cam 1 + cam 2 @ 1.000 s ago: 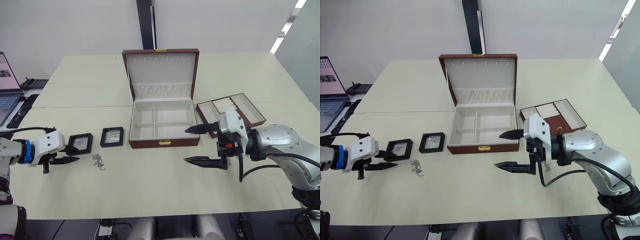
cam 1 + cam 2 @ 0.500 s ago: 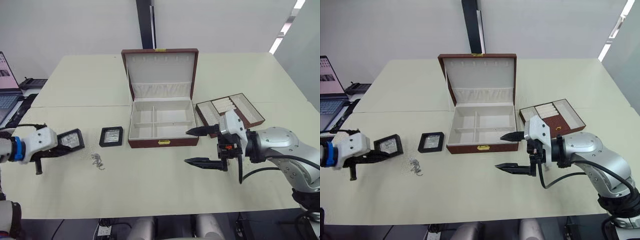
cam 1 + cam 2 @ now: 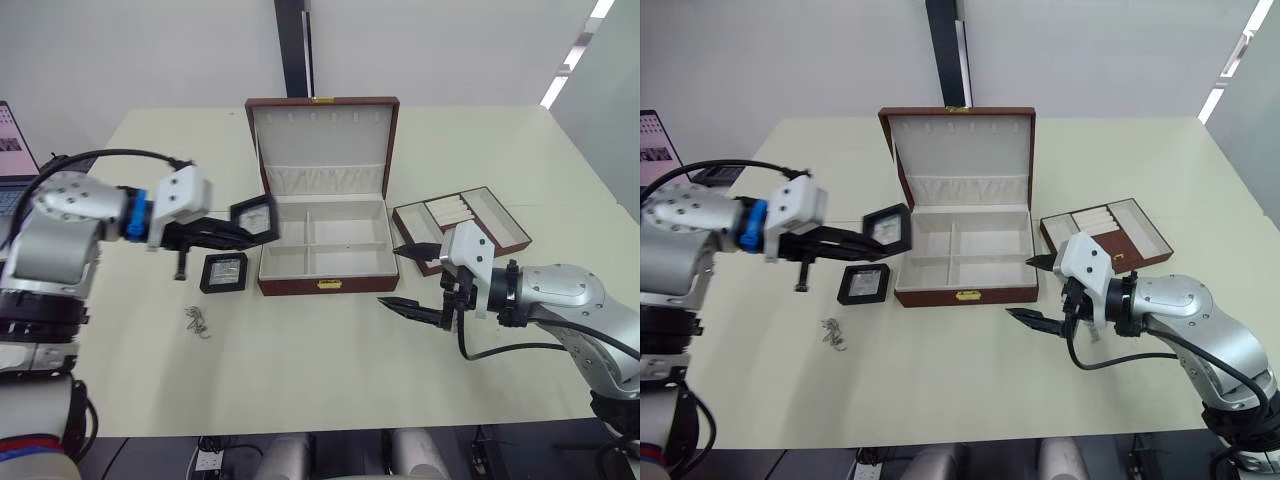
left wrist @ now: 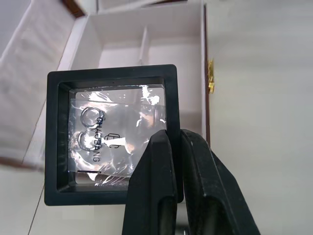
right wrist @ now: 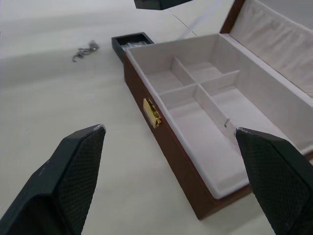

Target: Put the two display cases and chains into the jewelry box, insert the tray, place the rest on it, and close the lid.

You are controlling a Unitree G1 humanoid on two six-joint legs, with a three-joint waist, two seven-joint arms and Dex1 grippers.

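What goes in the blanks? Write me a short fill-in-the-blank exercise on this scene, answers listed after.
1. The left tool holds one display case above the box's ____ edge.
2. The second display case lies on the ____.
3. The jewelry box has its lid ____.
4. The right tool is open and holds ____.

Answers: left; table; open; nothing

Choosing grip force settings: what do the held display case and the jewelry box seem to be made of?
The display case in the left gripper looks like a matte black rigid frame, probably plastic, with a clear glossy film window that shows glare and wrinkles. The jewelry box looks like reddish-brown wood or veneer, cream fabric-like lining, and a shiny gold clasp.
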